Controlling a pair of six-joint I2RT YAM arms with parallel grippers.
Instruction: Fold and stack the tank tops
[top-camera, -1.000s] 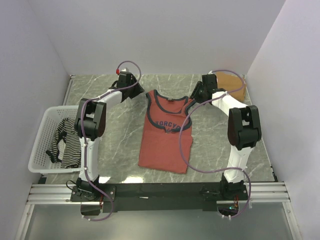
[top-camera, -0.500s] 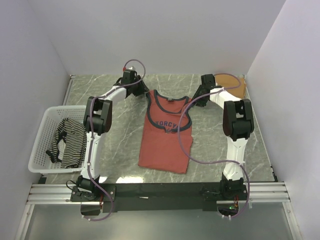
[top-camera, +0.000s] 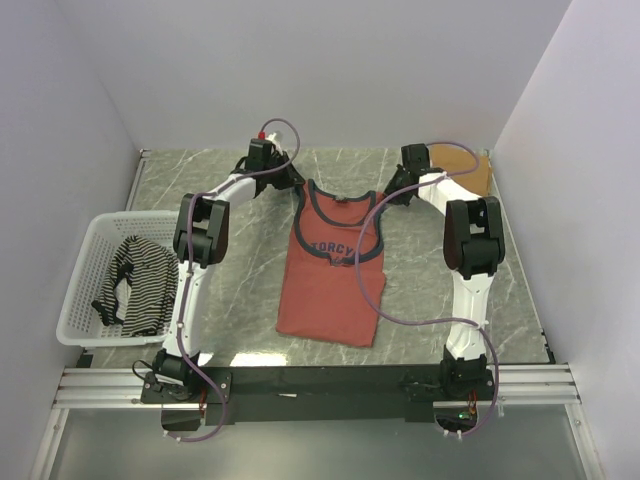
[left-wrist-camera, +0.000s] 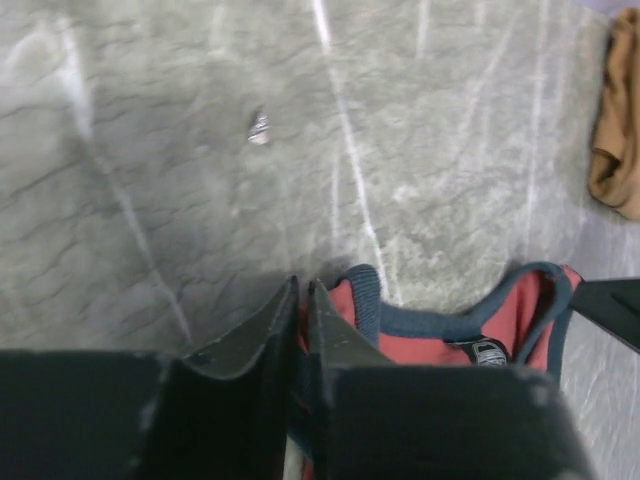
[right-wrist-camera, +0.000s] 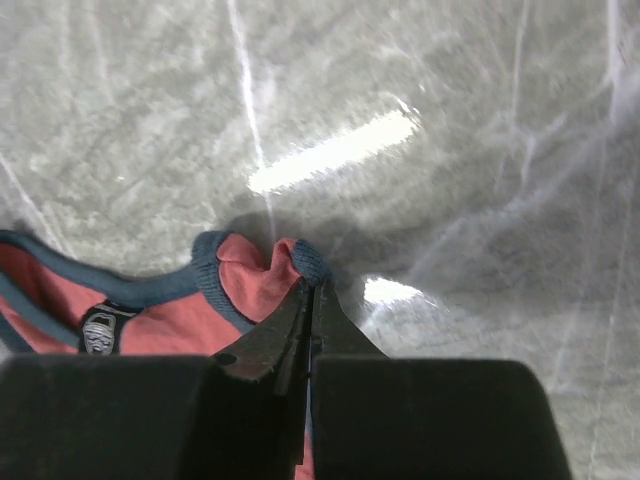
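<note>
Beyond both pairs of jaws a strip of bare bench (top-camera: 340, 160) runs to the back wall (top-camera: 330, 80). Between them the rust-red tank top (top-camera: 332, 270) lies flat, its hem toward the near edge. The left jaws are nearly together, pinched on one shoulder strap (left-wrist-camera: 352, 298) with red cloth showing in the slit. The right jaws are pressed together on the other strap (right-wrist-camera: 250, 285), which bunches at their tips. Just outboard of the right jaws sits the tan-brown tank top (top-camera: 462, 168), at the bench's far corner. Toward the near edge and outboard of the left jaws, the white basket (top-camera: 82, 250) holds the crumpled striped tank top (top-camera: 135, 280).
</note>
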